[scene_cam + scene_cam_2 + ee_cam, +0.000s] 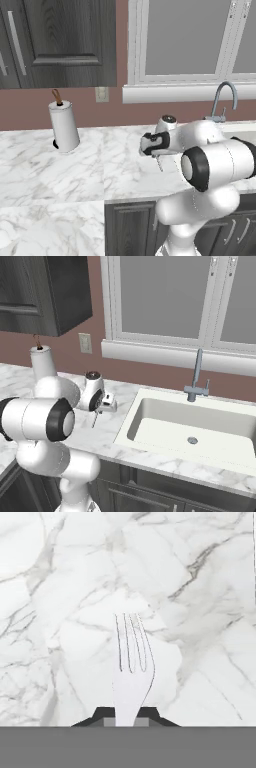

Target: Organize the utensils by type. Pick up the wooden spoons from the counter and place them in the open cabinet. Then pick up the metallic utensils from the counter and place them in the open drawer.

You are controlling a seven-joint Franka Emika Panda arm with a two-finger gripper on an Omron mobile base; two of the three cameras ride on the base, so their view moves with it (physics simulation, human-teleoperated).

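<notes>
Clearly we have the silver-white fork in hand: our gripper is closed tight on its handle end, and the fork runs straight out from between the fingertips, its long axis crosswise to the gripper and its tines pointing out to the side over the counter below. From the left base view the gripper hangs above the marble with a thin sliver of the fork showing beneath it, apparently clear of the surface, though we cannot tell the gap for sure. With one arm there is no choice of hand. The white veined worktop under the fork looks bare. The paper towel roll stands well off by the wall, and the sink with its tap lies on the other side. We judge the coming move to be a carry to the drawer, which lies outside these frames.
</notes>
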